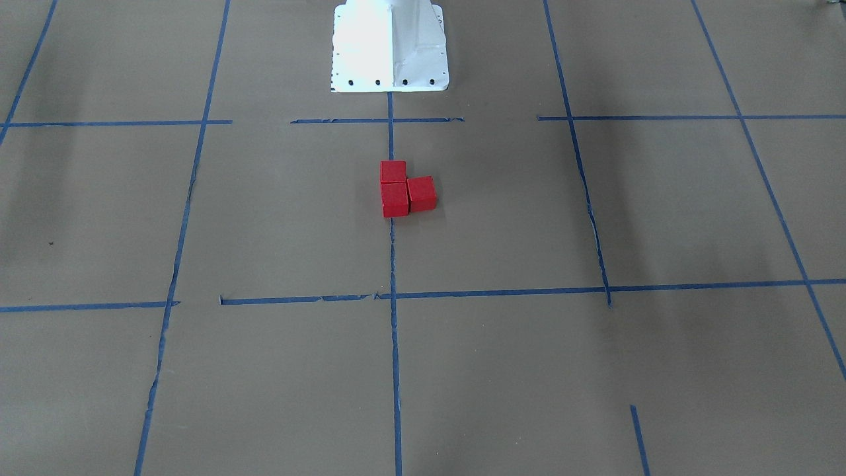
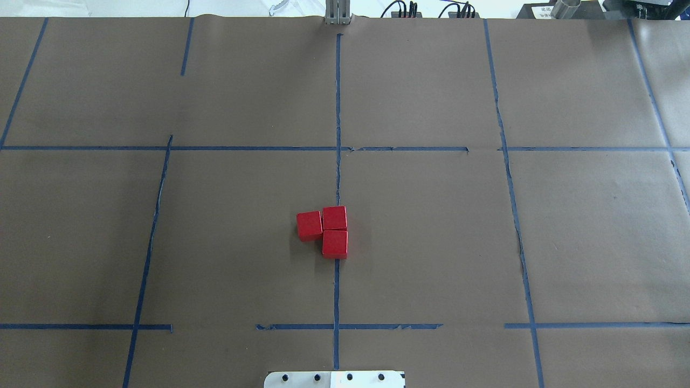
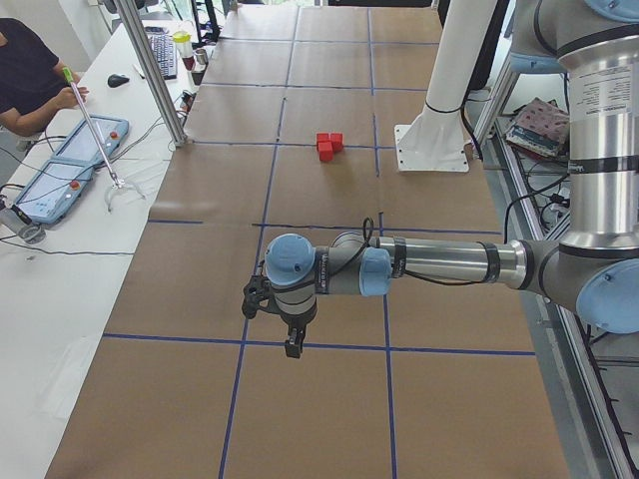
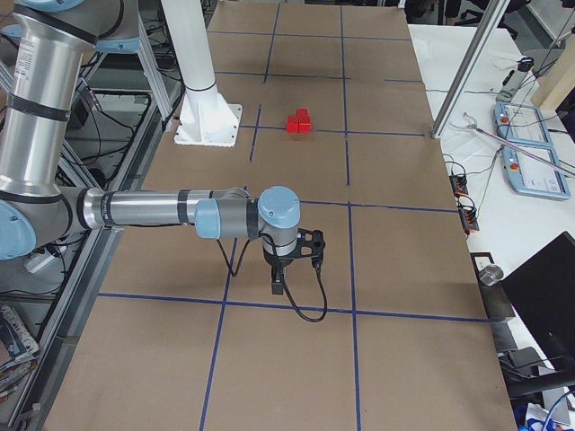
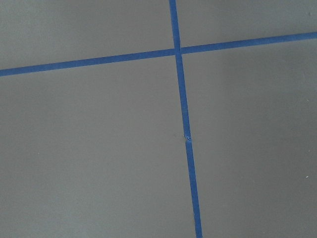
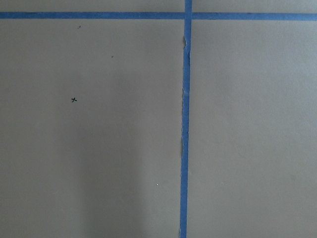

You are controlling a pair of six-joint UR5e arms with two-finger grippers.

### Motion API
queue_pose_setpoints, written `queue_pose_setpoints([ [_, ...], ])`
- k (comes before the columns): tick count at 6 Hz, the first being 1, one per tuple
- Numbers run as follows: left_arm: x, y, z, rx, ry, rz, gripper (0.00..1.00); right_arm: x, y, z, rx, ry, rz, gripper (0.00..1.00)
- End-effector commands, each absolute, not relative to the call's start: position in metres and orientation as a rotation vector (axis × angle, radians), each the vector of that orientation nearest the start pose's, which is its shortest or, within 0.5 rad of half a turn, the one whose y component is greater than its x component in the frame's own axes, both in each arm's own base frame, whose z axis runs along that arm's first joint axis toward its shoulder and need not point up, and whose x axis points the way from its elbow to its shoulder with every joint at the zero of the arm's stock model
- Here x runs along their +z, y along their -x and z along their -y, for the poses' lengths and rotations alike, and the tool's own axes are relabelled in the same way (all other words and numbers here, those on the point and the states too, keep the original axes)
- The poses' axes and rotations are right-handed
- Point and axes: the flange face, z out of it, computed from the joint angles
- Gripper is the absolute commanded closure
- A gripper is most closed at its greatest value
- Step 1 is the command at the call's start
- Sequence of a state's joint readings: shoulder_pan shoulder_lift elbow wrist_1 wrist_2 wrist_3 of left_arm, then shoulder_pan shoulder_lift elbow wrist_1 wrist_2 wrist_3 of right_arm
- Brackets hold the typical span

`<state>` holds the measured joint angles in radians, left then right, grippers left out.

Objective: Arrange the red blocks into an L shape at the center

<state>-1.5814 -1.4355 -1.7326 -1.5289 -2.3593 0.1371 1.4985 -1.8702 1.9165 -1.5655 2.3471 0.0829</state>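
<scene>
Three red blocks lie touching in an L shape on the brown paper at the table's middle: one (image 2: 335, 217) at the corner, one (image 2: 335, 243) toward the robot and one (image 2: 309, 225) to its left. They also show in the front view (image 1: 395, 199), the left side view (image 3: 329, 146) and the right side view (image 4: 299, 121). My left gripper (image 3: 292, 344) hangs over a tape crossing far from the blocks. My right gripper (image 4: 278, 287) hangs far off at the other end. I cannot tell whether either is open or shut. Both wrist views show only paper and tape.
The white robot base (image 1: 390, 46) stands just behind the blocks. Blue tape lines (image 2: 338, 134) grid the paper. A metal post (image 3: 160, 80) stands at the table's far edge. A person (image 3: 25, 75) sits by a side table with teach pendants (image 3: 75, 160).
</scene>
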Motion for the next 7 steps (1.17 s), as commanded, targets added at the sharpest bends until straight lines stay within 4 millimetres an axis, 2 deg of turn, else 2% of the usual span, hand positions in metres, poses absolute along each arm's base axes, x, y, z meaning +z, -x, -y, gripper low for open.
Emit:
queue_pose_setpoints([
  [1, 0.65, 0.067, 0.429, 0.111, -0.035, -0.785, 0.0, 0.621, -0.036, 0.372, -0.005, 0.027, 0.784, 0.0],
  [2, 0.652, 0.068, 0.429, 0.108, -0.03, -0.783, 0.0, 0.622, -0.037, 0.365, -0.001, 0.033, 0.779, 0.0],
  [3, 0.651, 0.067, 0.428, 0.108, -0.03, -0.789, 0.0, 0.622, -0.036, 0.369, 0.017, 0.037, 0.785, 0.0],
  [5, 0.651, 0.067, 0.429, 0.108, -0.029, -0.789, 0.0, 0.605, -0.036, 0.37, 0.004, 0.008, 0.789, 0.0],
  [7, 0.653, 0.066, 0.43, 0.108, -0.026, -0.786, 0.0, 0.604, -0.031, 0.373, -0.023, 0.005, 0.788, 0.0],
])
